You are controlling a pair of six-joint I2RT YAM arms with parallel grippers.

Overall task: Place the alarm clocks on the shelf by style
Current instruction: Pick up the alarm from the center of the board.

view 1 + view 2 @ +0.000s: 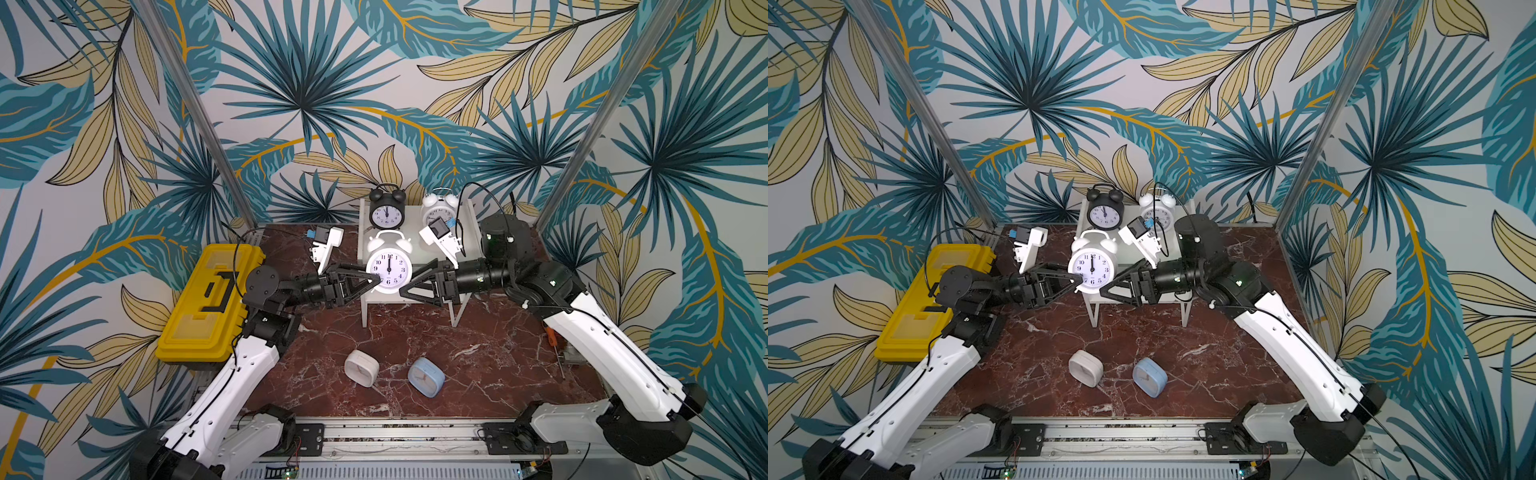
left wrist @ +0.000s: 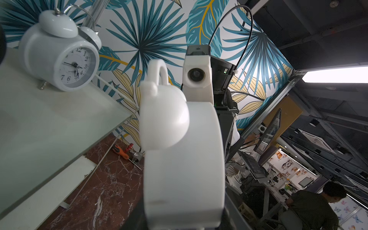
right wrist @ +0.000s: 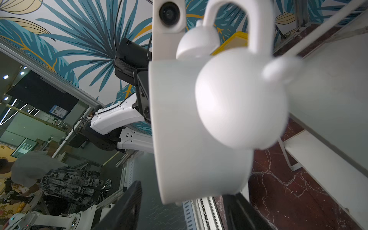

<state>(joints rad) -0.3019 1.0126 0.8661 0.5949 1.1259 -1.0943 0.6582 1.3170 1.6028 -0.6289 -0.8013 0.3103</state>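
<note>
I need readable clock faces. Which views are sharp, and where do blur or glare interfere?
In both top views the front white clock is bright yet legible. In the left wrist view it is a blurred mass, while the rear white clock reads sharply. In the right wrist view it is out of focus, a soft highlight on its bell.

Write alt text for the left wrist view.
A white twin-bell clock, seen side-on and close, fills the middle. Behind it is the right arm's wrist camera; further off, a second white clock stands on the shelf.

Yellow toolbox (image 1: 199, 316) and orange-handled screwdriver (image 1: 552, 336) at opposite edges of marble tabletop (image 1: 478, 365)
</note>
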